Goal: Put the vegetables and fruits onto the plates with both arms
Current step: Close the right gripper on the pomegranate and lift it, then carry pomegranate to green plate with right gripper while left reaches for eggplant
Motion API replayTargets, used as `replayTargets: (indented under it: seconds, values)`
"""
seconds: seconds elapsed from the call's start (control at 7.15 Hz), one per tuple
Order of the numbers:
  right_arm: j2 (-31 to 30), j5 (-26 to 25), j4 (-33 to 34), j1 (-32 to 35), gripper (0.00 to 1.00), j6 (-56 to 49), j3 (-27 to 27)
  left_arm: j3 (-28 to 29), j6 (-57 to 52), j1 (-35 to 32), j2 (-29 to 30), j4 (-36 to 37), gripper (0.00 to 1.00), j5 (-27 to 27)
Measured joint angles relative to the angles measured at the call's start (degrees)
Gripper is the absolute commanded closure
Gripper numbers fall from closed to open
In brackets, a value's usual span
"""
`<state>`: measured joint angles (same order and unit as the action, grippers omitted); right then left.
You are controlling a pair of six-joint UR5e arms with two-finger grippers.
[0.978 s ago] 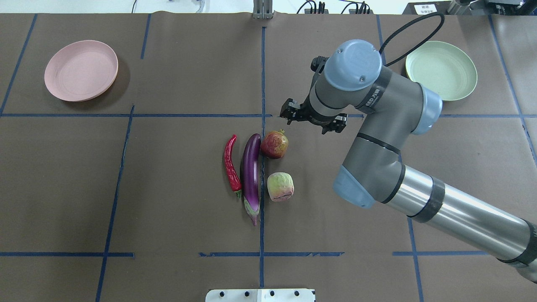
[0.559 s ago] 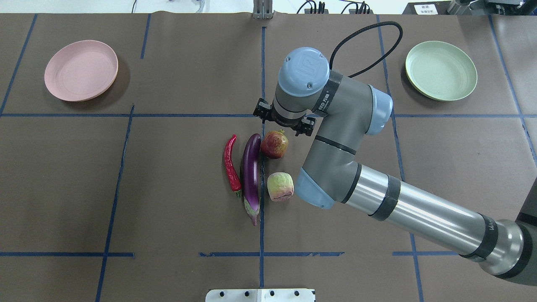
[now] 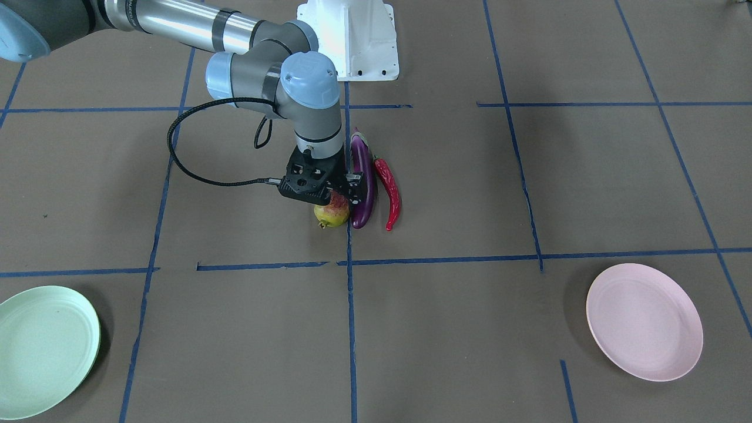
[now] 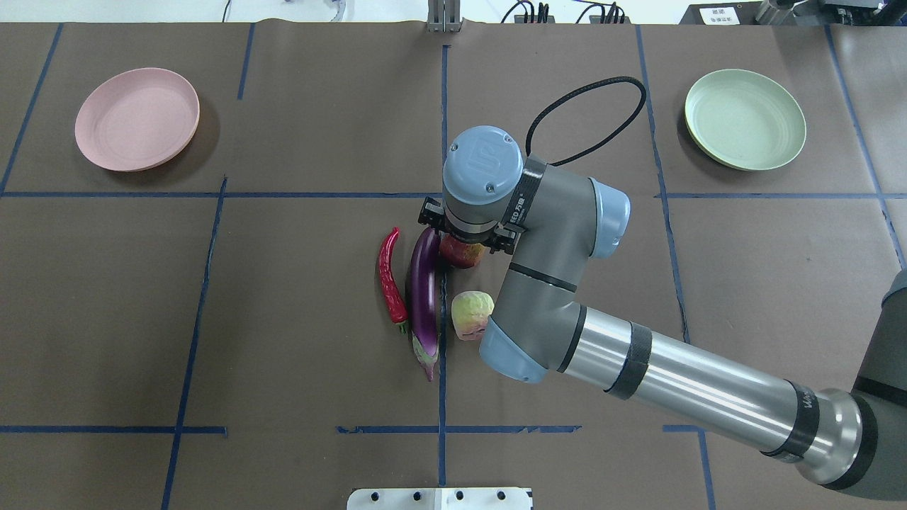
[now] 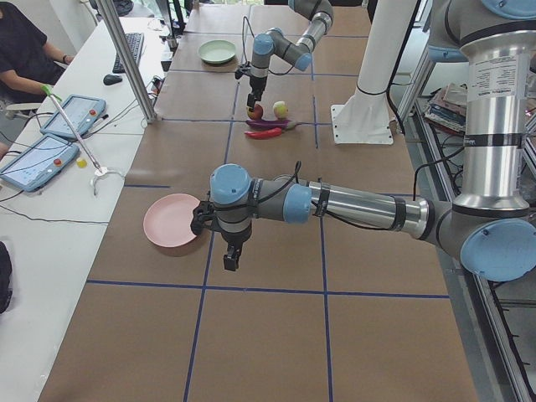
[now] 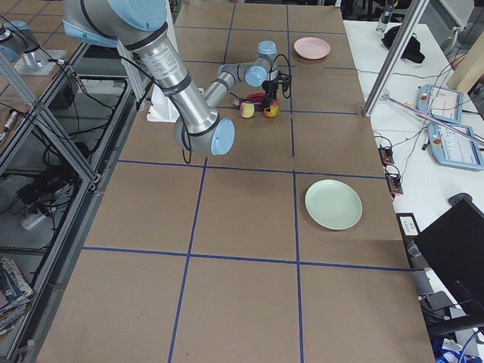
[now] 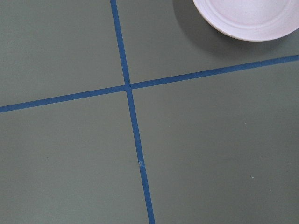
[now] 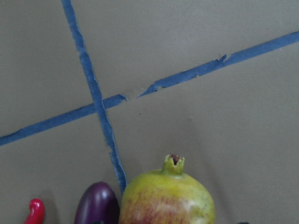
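Note:
My right gripper [image 3: 332, 202] hangs low right over the red-and-yellow-green fruit [image 3: 331, 216], its fingers open on either side of it. The same fruit fills the bottom of the right wrist view [image 8: 168, 200]. The pale green fruit [image 4: 469, 312] lies just nearer the robot. The purple eggplant [image 4: 424, 290] and the red chili [image 4: 389, 276] lie side by side to their left. The pink plate [image 4: 137, 119] and the mint green plate [image 4: 745, 118] are both empty. My left gripper [image 5: 230, 258] hovers beside the pink plate; I cannot tell if it is open.
Blue tape lines [image 4: 443, 142] divide the brown table cover into squares. The white base block [image 3: 348, 35] stands at the robot's side. The right arm's black cable [image 4: 588, 120] loops over the table behind the wrist.
My right arm has swung left from near the green plate and come down over the red-and-yellow-green fruit. The produce and plates have not moved.

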<state>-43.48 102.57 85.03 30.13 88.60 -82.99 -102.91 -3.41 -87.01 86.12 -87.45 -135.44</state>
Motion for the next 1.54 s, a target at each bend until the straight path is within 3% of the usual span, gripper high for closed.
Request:
replayTargets:
  seconds: [0.42,0.7,0.84,0.98,1.26,1.4,1.54]
  values:
    - [0.62,-1.67,-0.09,-0.89,0.02,-0.02,2.12,-0.48,0.12,0.0,-0.04,0.0,0.0,0.0]
    - [0.52,-3.86,-0.11,-2.2,0.88,0.03,2.38,-0.58,0.17,0.0,-0.06,0.0,0.0,0.0]
    - [0.41,-4.42,-0.05,-2.44,1.0,-0.05,2.14,-0.57,0.21,0.0,-0.07,0.0,0.0,-0.33]
    - [-0.5,-4.43,0.14,-1.83,1.0,-0.34,0.76,-0.46,0.25,0.0,-0.06,0.02,0.0,-1.58]
    - [-9.35,-2.86,0.55,2.9,0.99,-4.28,-10.11,-0.51,3.01,0.67,0.25,-0.5,0.0,-6.58]
    - [-14.03,-1.42,0.54,6.73,0.99,-10.05,-14.1,-0.55,6.09,3.06,0.67,-2.94,0.0,-8.67]
    - [-16.97,-0.11,0.43,11.14,0.99,-17.07,-14.77,-0.62,10.15,6.66,1.27,-6.65,0.0,-9.66]
